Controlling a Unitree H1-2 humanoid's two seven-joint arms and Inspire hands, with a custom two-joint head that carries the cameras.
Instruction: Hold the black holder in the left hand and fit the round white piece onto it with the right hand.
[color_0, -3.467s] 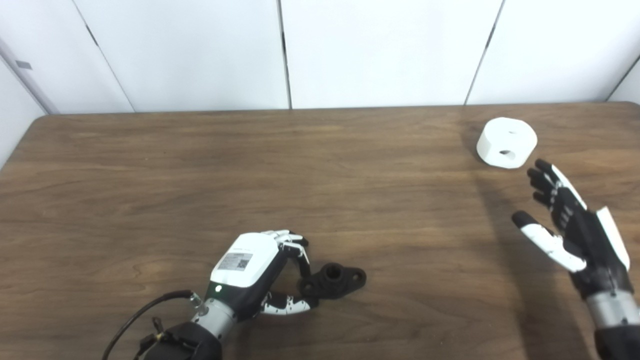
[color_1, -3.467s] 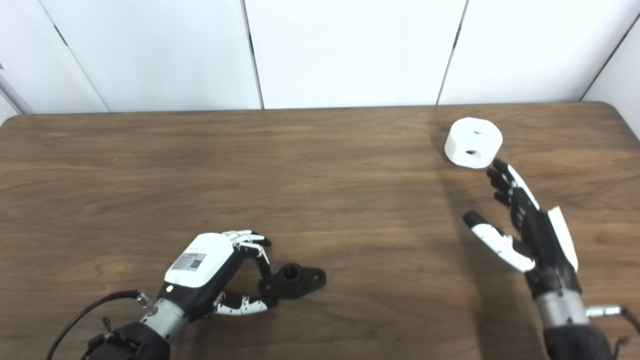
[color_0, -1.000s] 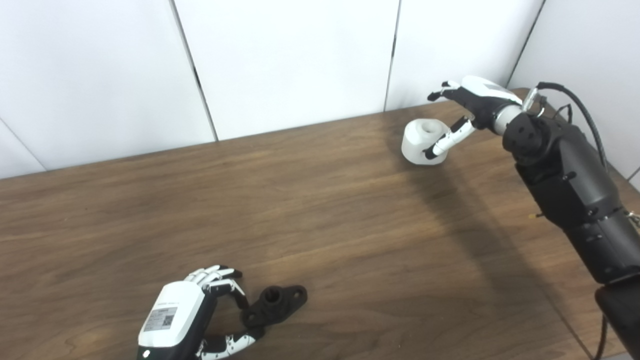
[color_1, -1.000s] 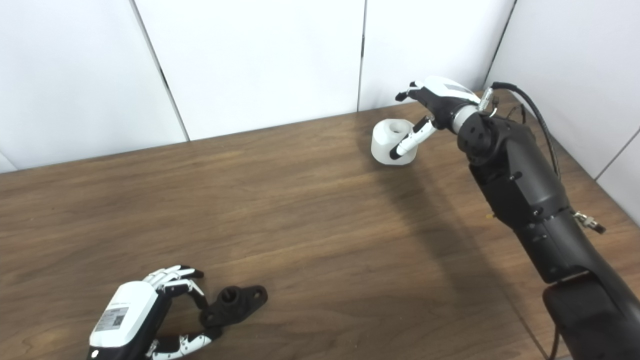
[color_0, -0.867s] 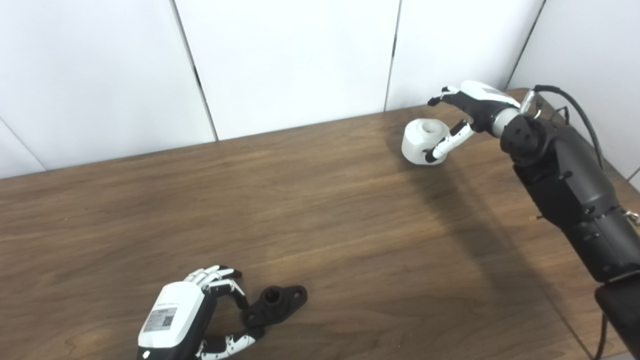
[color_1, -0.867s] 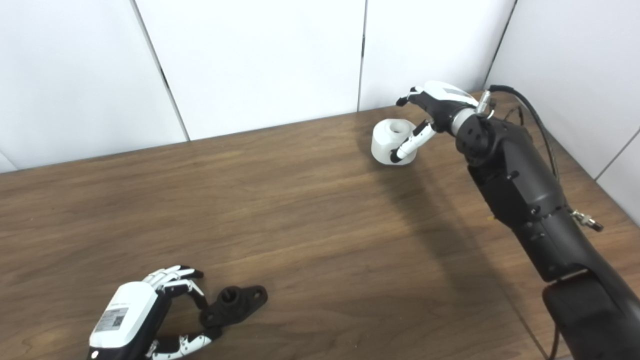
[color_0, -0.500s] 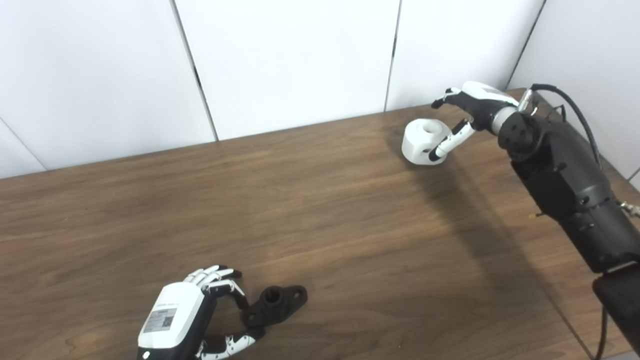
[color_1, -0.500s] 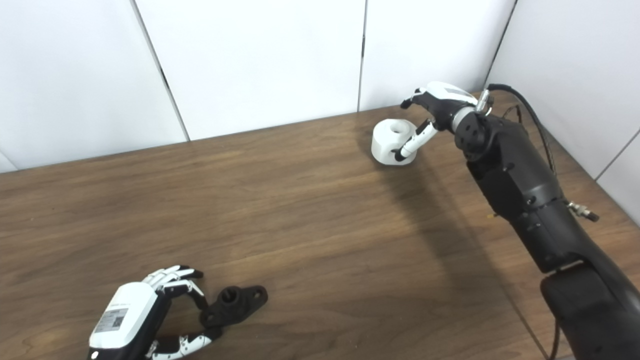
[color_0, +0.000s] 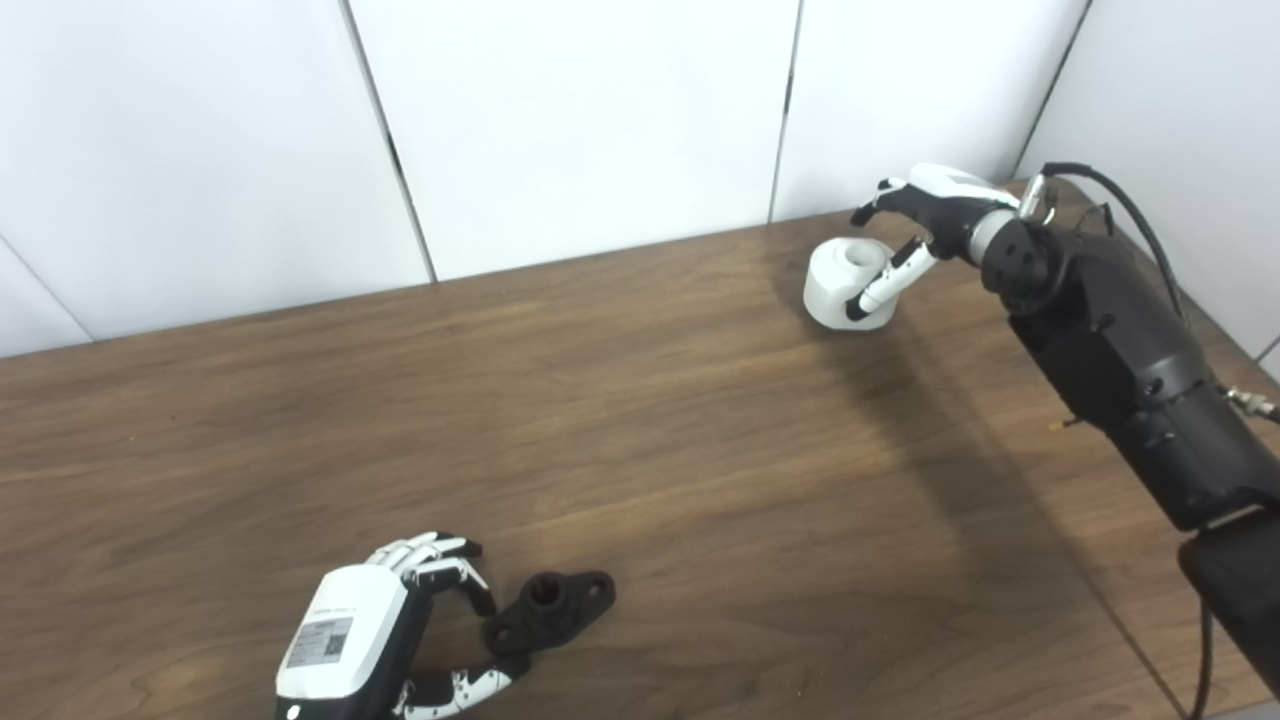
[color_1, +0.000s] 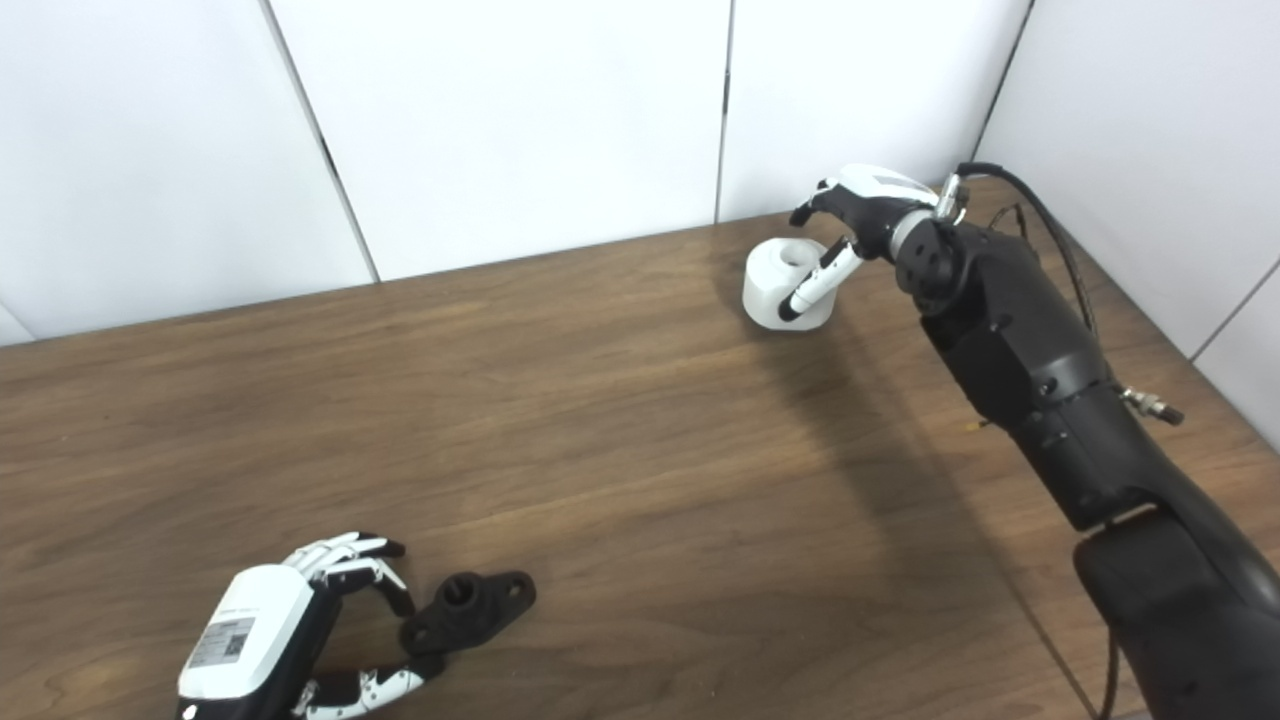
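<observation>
Left eye view: right hand cups round white piece, fingers apart; left hand pinches black holder on table.

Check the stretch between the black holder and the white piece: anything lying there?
Nothing: between the black holder and the round white piece only bare table shows, in both eye views.

Dark wood-grain table, rounded far-right corner. White panel wall directly behind table's far edge, dark vertical seams between panels. Second white wall along table's right side.
</observation>
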